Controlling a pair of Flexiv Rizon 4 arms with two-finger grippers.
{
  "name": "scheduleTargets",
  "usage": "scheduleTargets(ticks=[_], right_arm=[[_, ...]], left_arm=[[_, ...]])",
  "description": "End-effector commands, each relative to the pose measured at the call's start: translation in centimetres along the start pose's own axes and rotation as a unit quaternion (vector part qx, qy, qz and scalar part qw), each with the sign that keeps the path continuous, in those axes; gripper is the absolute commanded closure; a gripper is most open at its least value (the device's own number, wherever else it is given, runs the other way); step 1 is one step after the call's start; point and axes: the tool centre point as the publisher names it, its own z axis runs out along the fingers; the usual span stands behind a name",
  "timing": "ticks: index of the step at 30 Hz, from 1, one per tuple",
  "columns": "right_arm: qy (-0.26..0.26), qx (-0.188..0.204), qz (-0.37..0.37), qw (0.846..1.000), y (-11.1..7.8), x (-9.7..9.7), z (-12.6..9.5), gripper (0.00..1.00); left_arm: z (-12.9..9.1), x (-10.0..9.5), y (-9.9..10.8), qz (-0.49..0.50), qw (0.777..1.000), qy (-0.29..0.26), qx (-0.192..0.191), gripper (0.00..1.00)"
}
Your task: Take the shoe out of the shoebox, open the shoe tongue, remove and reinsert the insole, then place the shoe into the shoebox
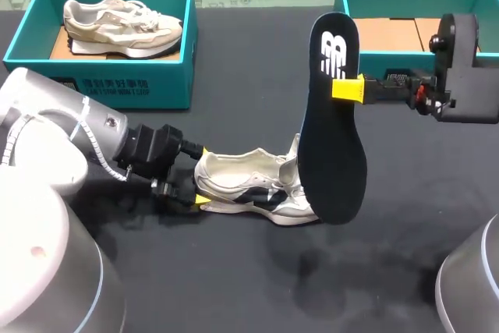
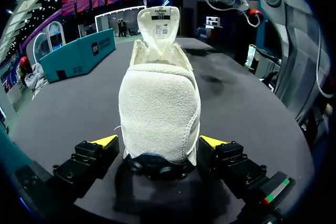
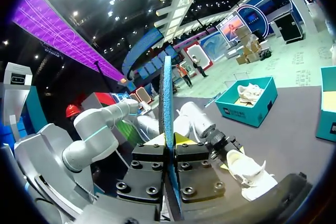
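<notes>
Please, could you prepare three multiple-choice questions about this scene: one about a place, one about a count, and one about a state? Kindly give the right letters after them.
1. Where at the shoe on the table is the left pincer?
A) at its heel
B) at its toe
C) above its laces

2. How many shoes are in view?
A) one
B) two
C) three

3. The black insole is:
A) flat on the table
B) inside the shoe
C) upright in the right pincer

Answers:
1 A: the left wrist view shows the heel between the yellow tips.
2 B: one is on the table, and a second shoe lies in the left shoebox.
3 C: the right wrist view shows the pincer pressing the insole from both sides.
</notes>
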Motion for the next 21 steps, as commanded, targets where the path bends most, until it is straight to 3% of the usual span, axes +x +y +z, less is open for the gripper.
scheduleTargets(ticks=[1, 6, 7, 9, 10, 21], right_arm=[[-0.005, -0.003, 0.0, 1.0, -0.5, 0.5, -0.3, 1.0], [-0.005, -0.003, 0.0, 1.0, -0.5, 0.5, -0.3, 1.0], [-0.005, -0.003, 0.0, 1.0, -0.5, 0.5, -0.3, 1.0], [-0.005, -0.003, 0.0, 1.0, -0.5, 0.5, -0.3, 1.0], [-0.005, -0.003, 0.0, 1.0, -0.5, 0.5, -0.3, 1.0], [-0.005, -0.003, 0.0, 1.0, -0.5, 0.5, -0.3, 1.0]], left_arm=[[0.0, 0.0, -0.3, 0.005, 1.0, -0.006, -0.014, 0.0], [-1.5, -1.4, -1.3, 0.009, 0.994, -0.022, -0.102, 0.0], [-1.6, -1.5, -1.7, 0.011, 0.989, -0.026, -0.147, 0.0], [-2.3, -1.4, -2.2, 0.03, 0.985, -0.005, -0.17, 0.0], [-2.3, -1.3, -2.5, 0.044, 0.977, -0.02, -0.209, 0.0], [-2.3, -1.3, -2.5, 0.044, 0.977, -0.02, -0.209, 0.0]])
